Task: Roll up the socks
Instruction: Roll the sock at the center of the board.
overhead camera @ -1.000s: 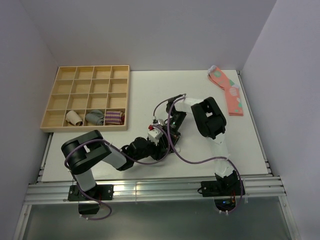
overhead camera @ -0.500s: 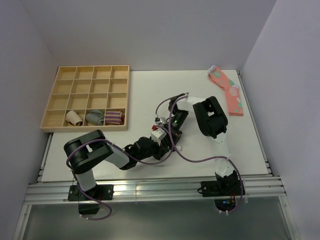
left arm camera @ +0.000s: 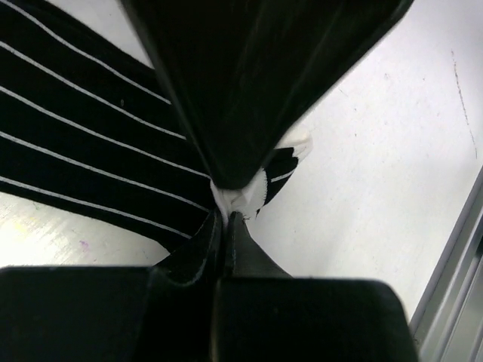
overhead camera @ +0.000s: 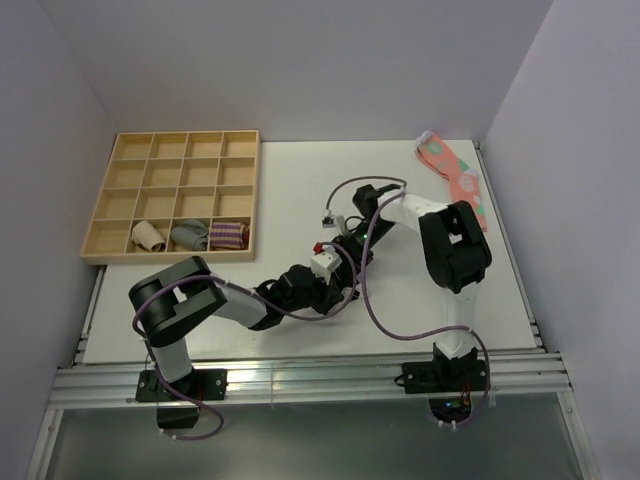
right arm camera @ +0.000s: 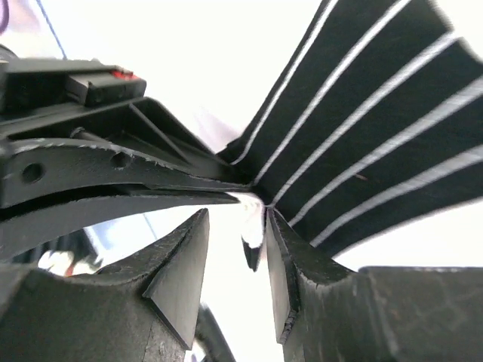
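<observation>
The socks (left arm camera: 83,143) are black with thin white stripes and lie spread on the white table. My left gripper (left arm camera: 226,217) is shut on their white trimmed end (left arm camera: 245,197). In the right wrist view the same socks (right arm camera: 377,143) fan out to the upper right. My right gripper (right arm camera: 235,234) is open there, and the white sock tip (right arm camera: 253,230) hangs beside its right finger. The left gripper's flat fingers (right arm camera: 151,181) reach in from the left. In the top view both grippers, left (overhead camera: 335,282) and right (overhead camera: 352,248), meet at mid-table and partly hide the socks.
A wooden compartment tray (overhead camera: 165,256) sits at the back left, with beige (overhead camera: 148,235), grey (overhead camera: 190,235) and maroon striped (overhead camera: 228,235) bundles in its front row. Pink socks (overhead camera: 455,180) lie at the back right by the wall. The table's metal front edge (left arm camera: 456,249) runs close by.
The left gripper has shut on the socks' white end. The right gripper, shut before, has opened its jaws. The right arm's elbow has swung to the right.
</observation>
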You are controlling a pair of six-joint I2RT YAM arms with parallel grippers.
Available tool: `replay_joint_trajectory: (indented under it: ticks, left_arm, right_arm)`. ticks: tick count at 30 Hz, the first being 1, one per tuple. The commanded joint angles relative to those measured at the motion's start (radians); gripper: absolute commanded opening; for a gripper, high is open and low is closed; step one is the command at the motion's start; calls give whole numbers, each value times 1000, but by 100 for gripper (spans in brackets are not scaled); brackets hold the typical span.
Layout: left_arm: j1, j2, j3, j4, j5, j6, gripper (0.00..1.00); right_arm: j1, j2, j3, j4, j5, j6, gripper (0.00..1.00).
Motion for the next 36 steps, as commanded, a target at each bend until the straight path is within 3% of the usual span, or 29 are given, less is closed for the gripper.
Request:
replay_joint_trajectory:
  ticks: [1, 11, 21, 28, 36]
  left_arm:
    - [13, -16, 42, -173, 5, -31, 0]
    - [74, -50, 137, -420, 58, -155, 0]
    - [131, -1, 279, -671, 152, -255, 0]
    - [194, 76, 305, -679, 353, -326, 0]
    - [246, 131, 291, -673, 460, -376, 0]
  right_arm:
    - [-64, -66, -37, 121, -23, 36, 44]
    - [-216, -256, -185, 296, -86, 28, 39]
    - [-278, -511, -390, 497, -149, -10, 38]
    - [-196, -576, -459, 501, -60, -150, 37]
    - [9, -709, -599, 583, 124, -240, 37]
